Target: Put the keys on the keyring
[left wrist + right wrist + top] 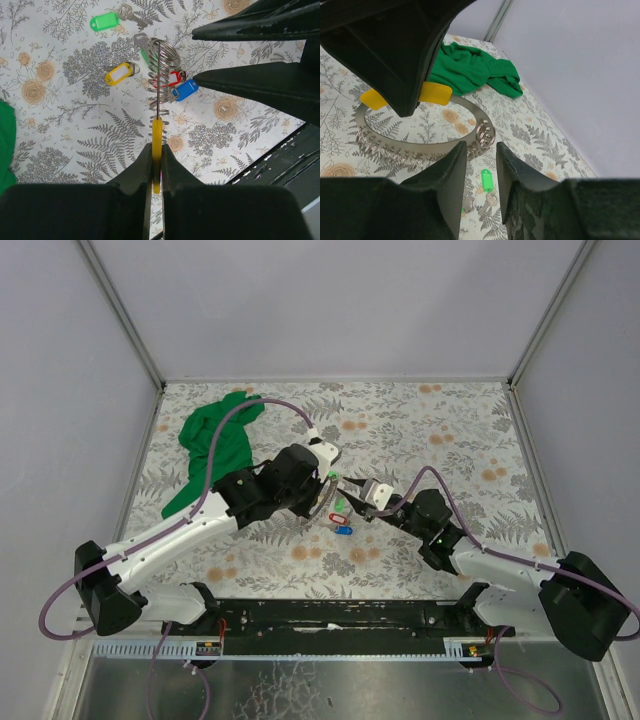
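Note:
My left gripper (156, 150) is shut on the yellow tab (156, 142) of the keyring (159, 75), holding the ring on edge above the table. The keyring (420, 150) is a wide silver band with many small loops. Under it lie keys with a green tag (103, 21), a yellow tag (120, 74), a red tag (173, 78) and a blue tag (186, 90). My right gripper (480, 150) is open just short of a small loop (485, 134) on the ring's end, with nothing between its fingers. In the top view both grippers meet at the ring (325, 502).
A crumpled green cloth (215, 445) lies at the back left of the floral table cover (450, 440). Grey walls enclose the table on three sides. The two arms cross the middle near part of the table.

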Controlling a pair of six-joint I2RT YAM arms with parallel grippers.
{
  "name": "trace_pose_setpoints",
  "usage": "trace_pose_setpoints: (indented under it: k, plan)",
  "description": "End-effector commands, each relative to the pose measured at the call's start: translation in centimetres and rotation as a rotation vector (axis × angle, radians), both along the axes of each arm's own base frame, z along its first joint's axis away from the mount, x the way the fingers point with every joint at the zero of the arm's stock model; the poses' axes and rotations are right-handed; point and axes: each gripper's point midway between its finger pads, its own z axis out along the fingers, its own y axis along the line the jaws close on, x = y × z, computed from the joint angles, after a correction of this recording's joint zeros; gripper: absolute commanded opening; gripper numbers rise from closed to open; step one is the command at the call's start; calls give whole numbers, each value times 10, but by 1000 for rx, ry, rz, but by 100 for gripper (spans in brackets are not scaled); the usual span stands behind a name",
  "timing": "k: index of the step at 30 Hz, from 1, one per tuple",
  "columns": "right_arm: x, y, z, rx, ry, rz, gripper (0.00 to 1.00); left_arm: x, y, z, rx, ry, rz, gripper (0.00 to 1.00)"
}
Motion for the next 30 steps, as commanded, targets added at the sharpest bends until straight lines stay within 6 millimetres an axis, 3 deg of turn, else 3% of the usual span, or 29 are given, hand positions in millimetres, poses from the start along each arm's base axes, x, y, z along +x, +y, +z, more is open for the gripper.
trace_pose_setpoints:
  k: [1,12,18,30]
  plan:
    - [-5,8,35,80,-123,46,36,4,-5,13,-46,-6,27,0]
    - [1,18,27,45,-98,66,33,3,-8,11,-56,7,19,0]
    - [8,17,29,69,-104,32,25,2,-10,10,-57,11,12,0]
    - [11,19,30,85,-98,25,26,-1,-13,6,-60,34,1,0]
